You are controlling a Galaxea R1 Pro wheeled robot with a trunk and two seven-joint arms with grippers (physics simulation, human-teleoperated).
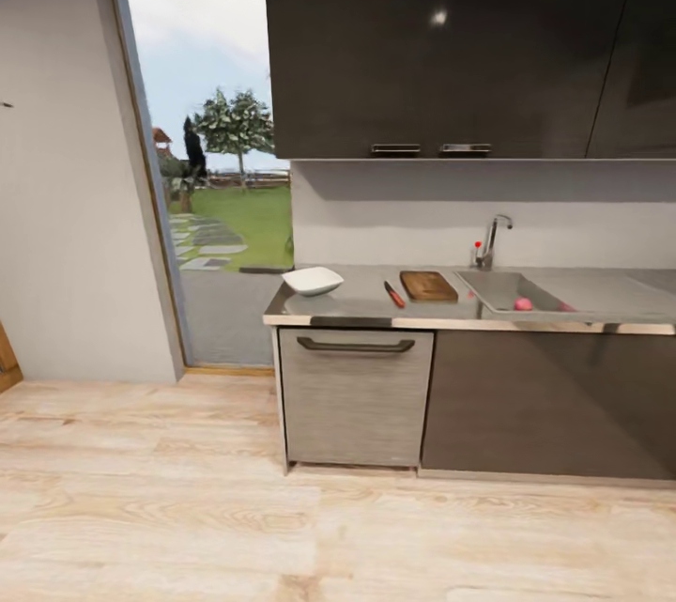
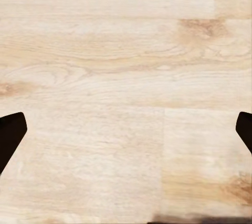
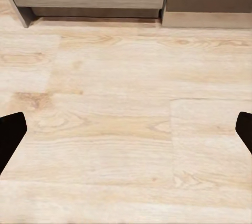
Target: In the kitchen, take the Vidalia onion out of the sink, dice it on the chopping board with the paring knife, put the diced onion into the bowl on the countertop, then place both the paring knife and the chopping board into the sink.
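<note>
Kitchen run, approach stage: nothing handled yet.
Vidalia onion (image 1: 522, 303), apparently pink, lies in sink (image 1: 526, 292); chopping board (image 1: 428, 285), paring knife (image 1: 394, 294) and bowl (image 1: 313, 280) sit on countertop (image 1: 357, 306), all well beyond both claws. Left gripper (image 2: 126, 135) and right gripper (image 3: 126, 137) hang over floor, fingers spread, empty.

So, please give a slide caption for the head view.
Kitchen countertop with bowl, paring knife, chopping board; onion in sink.
</note>
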